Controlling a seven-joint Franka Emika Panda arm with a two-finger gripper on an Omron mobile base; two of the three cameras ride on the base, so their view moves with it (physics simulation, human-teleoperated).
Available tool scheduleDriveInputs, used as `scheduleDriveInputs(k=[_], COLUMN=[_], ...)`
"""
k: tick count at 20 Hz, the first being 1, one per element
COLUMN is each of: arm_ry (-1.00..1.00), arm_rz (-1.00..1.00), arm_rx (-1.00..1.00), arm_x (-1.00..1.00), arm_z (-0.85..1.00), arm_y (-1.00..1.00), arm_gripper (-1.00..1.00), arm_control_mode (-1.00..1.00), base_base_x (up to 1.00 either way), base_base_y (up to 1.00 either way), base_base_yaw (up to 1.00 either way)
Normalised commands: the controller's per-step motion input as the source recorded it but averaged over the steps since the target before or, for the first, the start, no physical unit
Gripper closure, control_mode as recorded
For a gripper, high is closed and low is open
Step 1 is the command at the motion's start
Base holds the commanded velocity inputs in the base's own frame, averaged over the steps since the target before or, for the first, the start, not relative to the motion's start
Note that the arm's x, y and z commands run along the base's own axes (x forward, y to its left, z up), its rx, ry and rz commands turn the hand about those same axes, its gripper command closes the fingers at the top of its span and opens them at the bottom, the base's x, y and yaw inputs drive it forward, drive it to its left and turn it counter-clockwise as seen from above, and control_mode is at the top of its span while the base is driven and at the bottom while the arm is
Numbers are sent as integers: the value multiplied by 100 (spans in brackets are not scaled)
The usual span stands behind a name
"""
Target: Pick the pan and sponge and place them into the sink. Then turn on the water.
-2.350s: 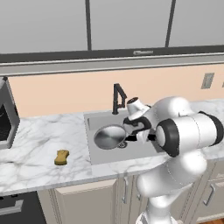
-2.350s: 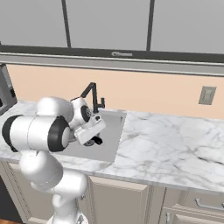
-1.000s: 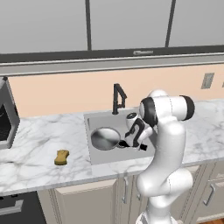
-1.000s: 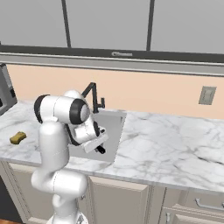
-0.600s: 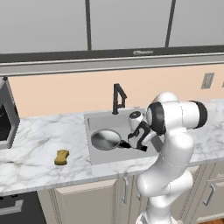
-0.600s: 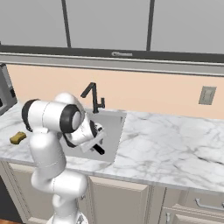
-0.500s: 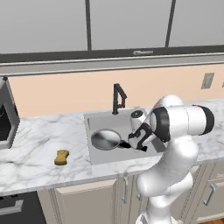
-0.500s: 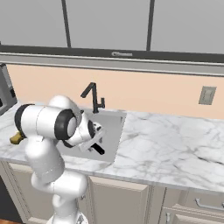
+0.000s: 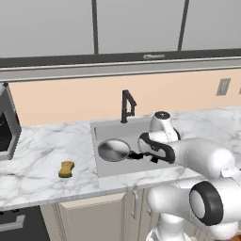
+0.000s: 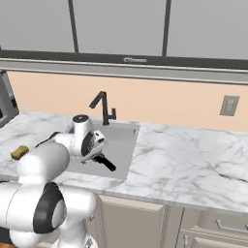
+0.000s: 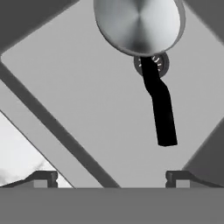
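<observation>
Pan (image 11: 139, 24) rim cropped (drain (image 11: 154, 65) half-covered)

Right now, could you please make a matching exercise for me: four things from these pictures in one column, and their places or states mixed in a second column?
Things:
1. pan
2. sponge
3. faucet
4. claw

Places or states:
A. on the marble counter, left of the sink
B. open, holding nothing
C. lying inside the basin
D. standing at the back rim, no water running

Pairs: 1-C, 2-A, 3-D, 4-B

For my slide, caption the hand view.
Open fingers above the sink, where the pan lies released over the drain.
</observation>
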Motion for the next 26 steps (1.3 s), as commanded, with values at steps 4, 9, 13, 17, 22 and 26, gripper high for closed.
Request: scheduleDriveInputs(k=[4, 9, 13, 17, 22, 26], arm_ry=[6, 11, 14, 21, 26, 20], arm_rz=[-17, -26, -34, -36, -33, -29], arm_rx=[22, 18, 12, 2, -2, -5], arm_x=[-57, -52, -49, -28, -3, 11], arm_z=[100, 100, 94, 61, 7, -11], arm_y=[69, 90, 100, 100, 100, 91], arm_gripper=[-100, -100, -100, -100, -100, -100], arm_control_mode=[-100, -100, -100, -100, -100, -100], base_base_x=[0, 0, 0, 0, 0, 0], base_base_y=[0, 0, 0, 0, 0, 0], base_base_yaw=[0, 0, 0, 0, 0, 0])
